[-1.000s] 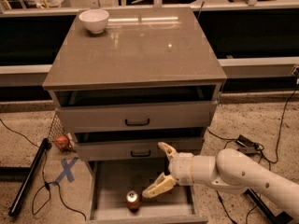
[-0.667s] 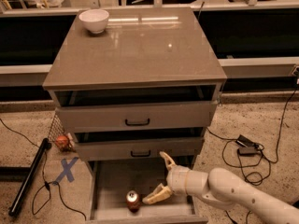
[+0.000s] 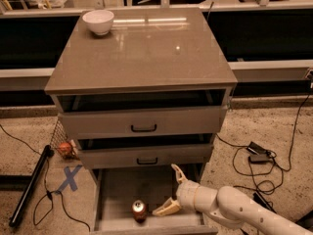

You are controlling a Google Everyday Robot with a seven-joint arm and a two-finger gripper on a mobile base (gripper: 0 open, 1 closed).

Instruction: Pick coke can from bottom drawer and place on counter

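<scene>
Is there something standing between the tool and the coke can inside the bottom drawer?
Nothing visible does. The tool is open and low in the bottom drawer, close beside the coke can, which stands upright. Only bare drawer floor lies between them.

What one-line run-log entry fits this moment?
phase: pre-grasp | gripper: open, in drawer, right of can | can: upright, ungrasped | counter: holds bowl
</scene>
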